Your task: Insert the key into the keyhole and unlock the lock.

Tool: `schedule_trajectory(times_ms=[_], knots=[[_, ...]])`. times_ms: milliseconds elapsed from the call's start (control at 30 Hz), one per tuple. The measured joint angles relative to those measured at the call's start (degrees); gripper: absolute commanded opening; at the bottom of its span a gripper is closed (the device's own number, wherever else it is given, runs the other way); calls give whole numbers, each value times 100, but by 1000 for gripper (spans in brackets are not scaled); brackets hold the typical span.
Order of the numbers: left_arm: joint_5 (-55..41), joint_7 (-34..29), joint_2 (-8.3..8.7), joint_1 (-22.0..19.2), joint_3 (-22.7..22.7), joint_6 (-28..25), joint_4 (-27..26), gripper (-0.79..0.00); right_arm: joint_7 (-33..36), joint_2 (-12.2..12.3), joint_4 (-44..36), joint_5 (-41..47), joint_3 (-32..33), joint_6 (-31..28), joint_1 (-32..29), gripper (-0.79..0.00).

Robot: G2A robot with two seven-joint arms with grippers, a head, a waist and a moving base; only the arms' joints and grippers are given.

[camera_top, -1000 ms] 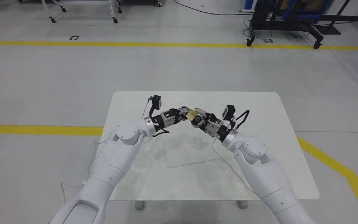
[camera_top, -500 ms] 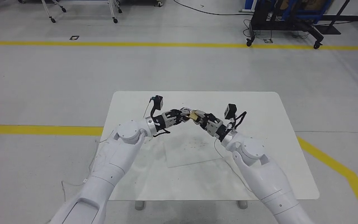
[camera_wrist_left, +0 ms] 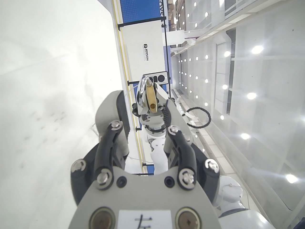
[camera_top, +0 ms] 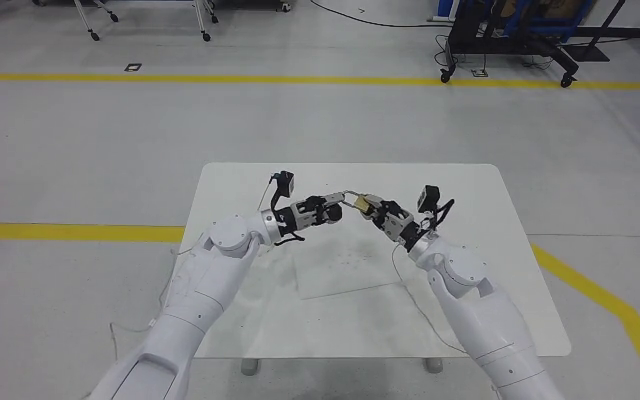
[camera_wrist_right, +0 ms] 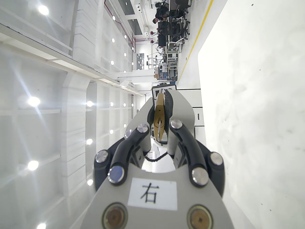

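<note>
A small brass padlock (camera_top: 366, 205) with a silver shackle (camera_wrist_left: 142, 91) is held above the middle of the white table (camera_top: 480, 300). My right gripper (camera_wrist_right: 163, 101) is shut on the brass body (camera_wrist_right: 159, 110). At the lock's end nearest that wrist sits a brass and silver part (camera_wrist_right: 158, 126); I cannot tell whether it is the key. My left gripper (camera_wrist_left: 143, 107) stands open with nothing between its fingers, a short way off and pointing at the lock (camera_wrist_left: 151, 94). In the top view the left gripper (camera_top: 334, 210) is just left of the right gripper (camera_top: 374, 209).
A thin clear sheet (camera_top: 340, 265) lies flat on the table under both arms. Wheeled carts and racks (camera_top: 510, 40) stand on the floor far behind the table, past a yellow floor line (camera_top: 200, 77).
The two grippers were together at the lock. The right gripper has since moved right with the lock, and a gap now separates it from the left gripper, which has hardly moved.
</note>
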Motion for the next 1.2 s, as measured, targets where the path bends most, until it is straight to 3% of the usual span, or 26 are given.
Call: schedule_trajectory(times_ms=[233,433,633,667,800,833,1200], knots=[[-176,91,30,43,-172,-118,-55,0,219,144,-140,-1247,134,631,-131,-785],[-315,75,91,152,-394,-219,-188,0,318,180,-185,-2813,-433,1601,4,-785],[-258,108,123,250,-443,-181,-344,0,236,95,36,-3063,-863,1954,293,-785],[-243,116,126,262,-443,-172,-363,0,212,83,80,-3091,-912,1982,329,-702],[-181,143,137,293,-431,-122,-435,0,282,53,259,-3253,-1097,2246,466,-99],[-172,143,138,295,-428,-112,-445,0,304,51,278,-3280,-1109,2294,484,0],[-170,152,149,298,-408,-52,-470,0,292,198,-316,-3475,-522,2468,47,0]])
